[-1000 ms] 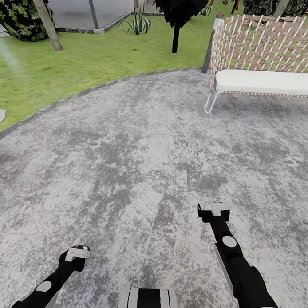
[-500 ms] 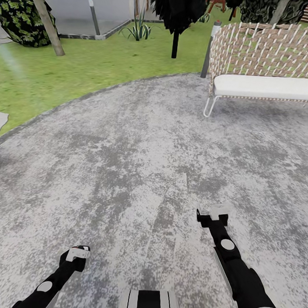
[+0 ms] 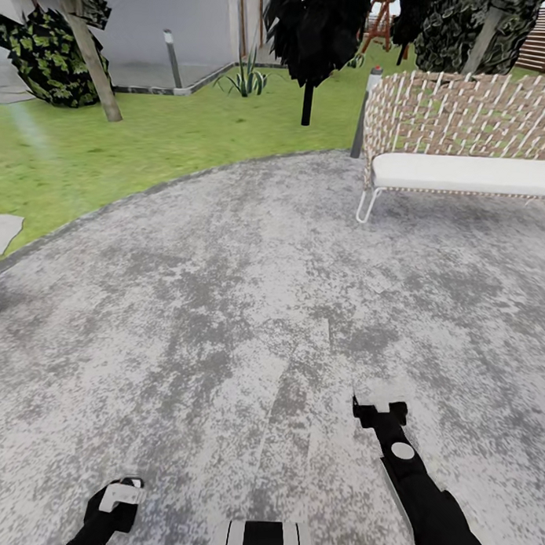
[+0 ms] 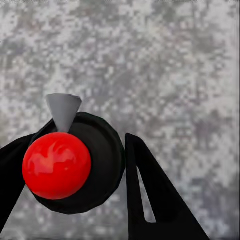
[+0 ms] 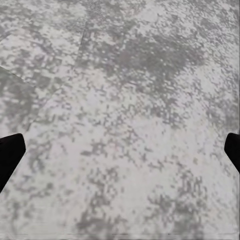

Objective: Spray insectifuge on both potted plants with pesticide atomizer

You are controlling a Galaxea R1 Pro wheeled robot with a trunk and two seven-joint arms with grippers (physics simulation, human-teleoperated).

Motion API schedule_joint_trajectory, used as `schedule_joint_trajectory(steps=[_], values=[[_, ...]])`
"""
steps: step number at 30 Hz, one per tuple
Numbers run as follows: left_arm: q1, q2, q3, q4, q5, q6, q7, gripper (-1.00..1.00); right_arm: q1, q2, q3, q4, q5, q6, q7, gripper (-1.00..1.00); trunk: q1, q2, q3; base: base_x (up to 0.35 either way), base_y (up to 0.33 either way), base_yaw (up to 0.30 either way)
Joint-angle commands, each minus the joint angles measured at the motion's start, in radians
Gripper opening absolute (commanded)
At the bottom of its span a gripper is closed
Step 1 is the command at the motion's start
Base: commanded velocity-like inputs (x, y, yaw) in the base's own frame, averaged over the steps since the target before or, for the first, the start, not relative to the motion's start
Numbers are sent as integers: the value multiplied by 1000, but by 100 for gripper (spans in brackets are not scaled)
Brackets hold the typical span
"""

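Paving of mottled grey stone (image 3: 224,318) lies under the robot, a round patch of the garden. Nearest to the camera, the left hand (image 3: 117,499) shows low in the head view, with a white block on its top. In the left wrist view this left hand (image 4: 80,170) is closed around the pesticide atomizer (image 4: 75,162): the two black fingers (image 4: 150,195) press on each side of the dark round body, and the red spot on top and the grey cone of the nozzle face the camera. The bottle hangs above the paving, not touching it.

A little farther forward, the right hand (image 3: 380,408) is held over the same paving. In the right wrist view its two dark fingertips (image 5: 10,155) stand at the opposite edges of the picture, so this hand is spread wide and holds nothing.

Beyond the paving, on the right, stands a woven garden seat (image 3: 466,138) with a white cushion and thin white legs. A grey post (image 3: 361,114) is just beside its left corner. Green lawn (image 3: 151,142) curves around the patch. At the far side are a dark tree (image 3: 312,38), a leaning trunk (image 3: 95,62), a dark bush with pale streaks (image 3: 44,52), a small striped plant (image 3: 246,79) and a brown slatted fence (image 3: 544,46).
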Motion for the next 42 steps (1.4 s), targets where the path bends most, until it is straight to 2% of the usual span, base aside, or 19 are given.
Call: schedule_joint_trajectory(steps=[1,4,7,10,14,20,26,42], values=[[12,-2,8,2,-9,-17,-2,-100,2,-1,3,44,10,-14,-24,100,-1,0,3,0,0,0],[49,-3,8,3,20,-43,6,-100,4,-1,2,233,8,-147,-114,100,-2,1,15,0,0,0],[82,-1,7,3,76,-56,8,-100,5,-1,4,455,6,-375,-206,100,-3,1,27,0,0,-18],[107,2,7,4,120,-78,9,-100,6,-1,4,673,6,-605,-242,100,-5,2,41,0,0,-125],[124,4,7,3,146,-94,9,-100,6,-1,4,842,6,-740,-251,100,-6,3,61,0,0,-170],[128,-2,6,5,154,-97,15,-100,6,5,7,901,5,-777,-250,100,-9,4,93,0,0,-134],[129,-9,4,6,152,-99,43,-100,6,8,7,907,4,-779,-250,100,-12,6,125,0,0,-96],[129,-10,4,8,148,-99,46,-100,6,14,8,911,6,-779,-206,100,-19,10,211,0,0,-150]])
